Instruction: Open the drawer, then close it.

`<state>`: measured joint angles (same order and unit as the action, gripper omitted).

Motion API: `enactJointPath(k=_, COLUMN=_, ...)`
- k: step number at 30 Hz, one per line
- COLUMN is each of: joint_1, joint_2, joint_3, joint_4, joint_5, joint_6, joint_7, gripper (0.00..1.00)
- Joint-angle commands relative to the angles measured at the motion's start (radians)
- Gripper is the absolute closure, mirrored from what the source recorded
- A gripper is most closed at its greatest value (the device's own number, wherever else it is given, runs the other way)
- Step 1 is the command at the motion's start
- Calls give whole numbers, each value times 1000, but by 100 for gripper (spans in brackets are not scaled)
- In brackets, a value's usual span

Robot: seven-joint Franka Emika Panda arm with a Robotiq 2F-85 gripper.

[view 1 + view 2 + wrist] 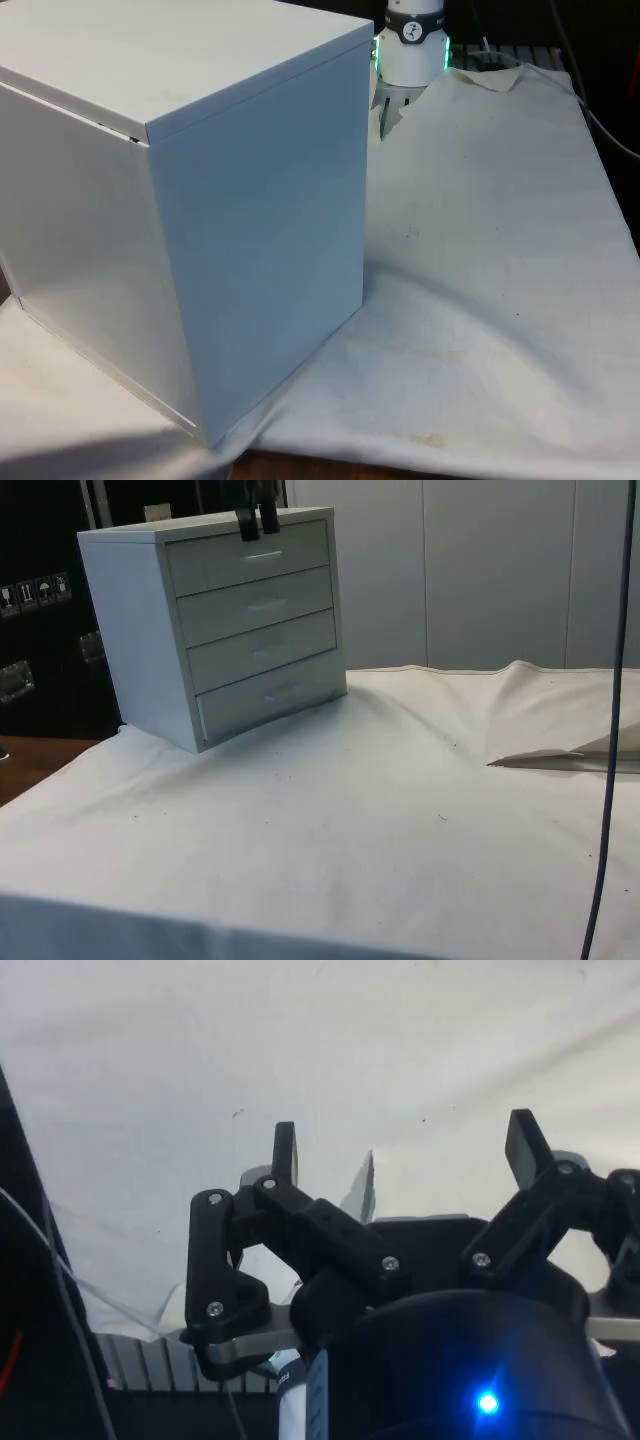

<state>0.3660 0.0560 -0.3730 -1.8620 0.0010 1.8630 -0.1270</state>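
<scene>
White-clothed worktop (400, 830); tool (258, 520), fingers apart, hangs just above the top drawer's handle (262, 555), I think. Drop straight down, straddle it, then pull squarely.

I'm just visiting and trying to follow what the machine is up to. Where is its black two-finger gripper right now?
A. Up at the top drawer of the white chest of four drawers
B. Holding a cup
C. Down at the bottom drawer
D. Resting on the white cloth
A: in the side view the black two-finger gripper hangs at the upper edge of the top drawer of the white chest of four drawers, all drawers shut.
</scene>
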Motion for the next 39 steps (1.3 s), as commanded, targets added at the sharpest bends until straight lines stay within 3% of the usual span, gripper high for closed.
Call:
enactJointPath(k=1, joint_1=0, joint_2=-1, joint_3=0, joint_4=-2, joint_5=-3, joint_6=2, joint_7=-1, gripper=0)
enactJointPath(k=11, joint_1=-2, joint_2=-44, joint_3=-7, joint_4=-67, joint_5=-55, joint_6=80, joint_7=-22, gripper=0)
enactJointPath(k=26, joint_1=-7, joint_2=-92, joint_3=-47, joint_4=-122, joint_5=-86, joint_6=80, joint_7=-119, gripper=0)
enactJointPath(k=39, joint_1=-10, joint_2=-106, joint_3=-62, joint_4=-139, joint_5=-102, joint_6=77, joint_7=-211, gripper=0)
